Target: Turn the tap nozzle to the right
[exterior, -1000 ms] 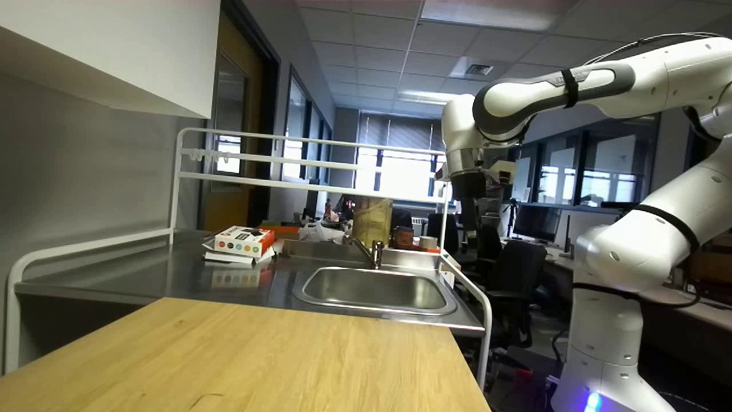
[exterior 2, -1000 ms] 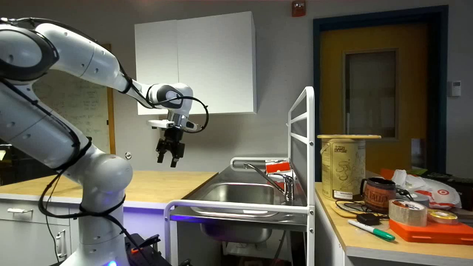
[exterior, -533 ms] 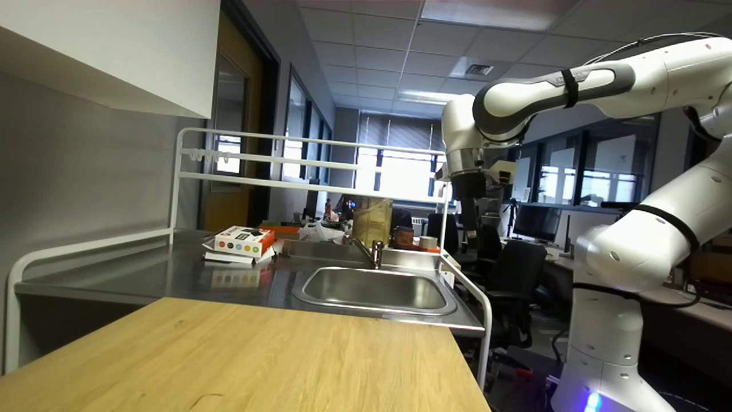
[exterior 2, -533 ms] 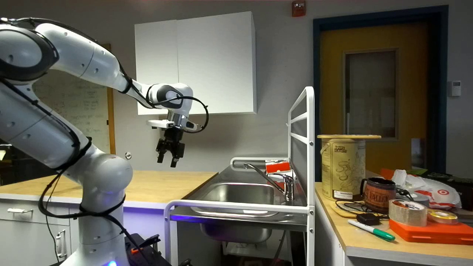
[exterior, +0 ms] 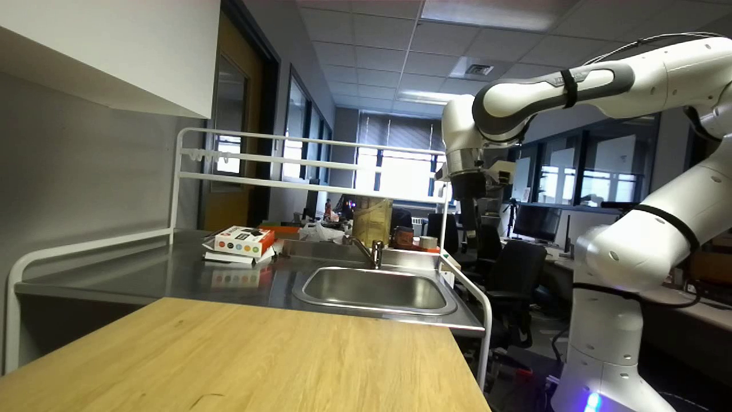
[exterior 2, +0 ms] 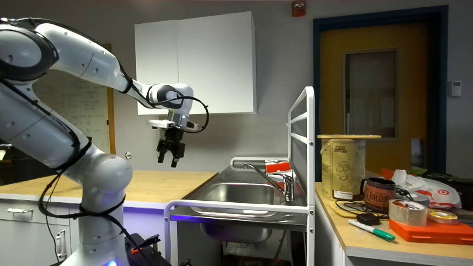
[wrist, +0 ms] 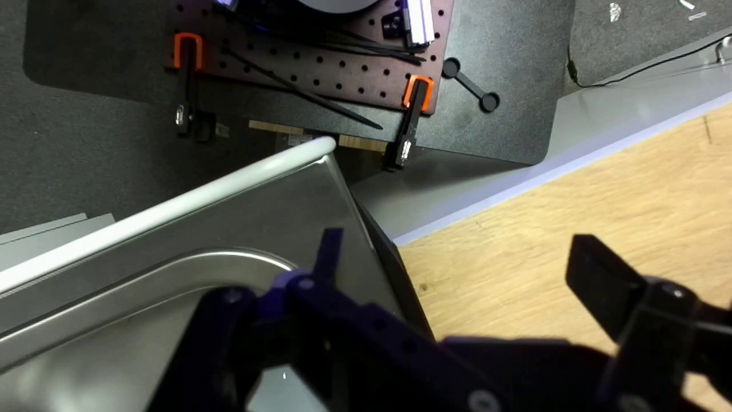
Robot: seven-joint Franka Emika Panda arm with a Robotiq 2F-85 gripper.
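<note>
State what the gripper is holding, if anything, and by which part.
Nothing is held: the gripper hangs open in the air, apart from the tap nozzle.

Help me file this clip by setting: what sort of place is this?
Probably a robotics lab or office with a kitchen-like corner: an exterior view shows a stainless steel sink, a robot arm standing near it and, farther back, a black office chair.

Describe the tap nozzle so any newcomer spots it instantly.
In an exterior view, find the steel sink beside the wooden counter. At its edge near the white rack stands an upright tap body. The tap nozzle slants up from it: slim where the body is thick, silvery where the rack is white.
</note>
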